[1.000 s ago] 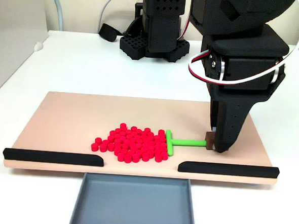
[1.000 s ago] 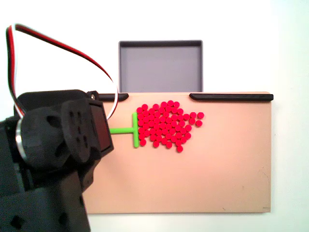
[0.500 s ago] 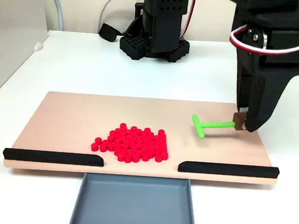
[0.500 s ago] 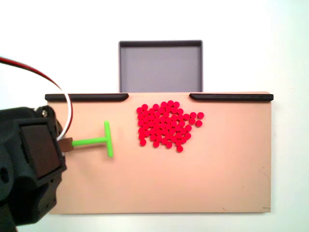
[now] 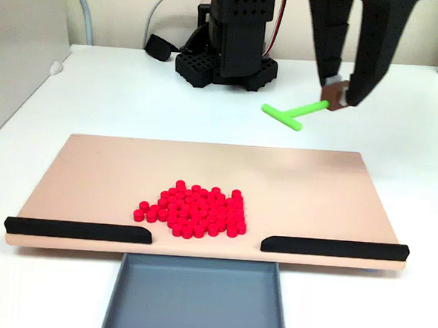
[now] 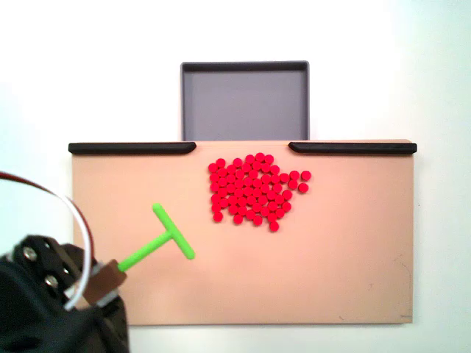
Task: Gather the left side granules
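The red granules (image 5: 192, 209) lie in one tight cluster near the front middle of the tan board (image 5: 92, 171); from above the granules (image 6: 254, 190) sit just below the gap between the two black rails. My gripper (image 5: 339, 93) is raised high at the upper right, shut on the brown handle end of the green T-shaped pusher (image 5: 289, 114), which hangs in the air over the board. From above, the pusher (image 6: 163, 241) points up-right from the gripper (image 6: 103, 283) at the lower left, well clear of the granules.
Two black rails (image 5: 79, 230) (image 5: 334, 248) line the board's front edge with a gap over the grey tray (image 5: 196, 298). The arm's black base (image 5: 227, 57) stands behind the board. The tray (image 6: 245, 100) looks bare from above.
My gripper has lifted the green pusher off the board and carried it up and back, away from the granules. The granule pile has stayed put.
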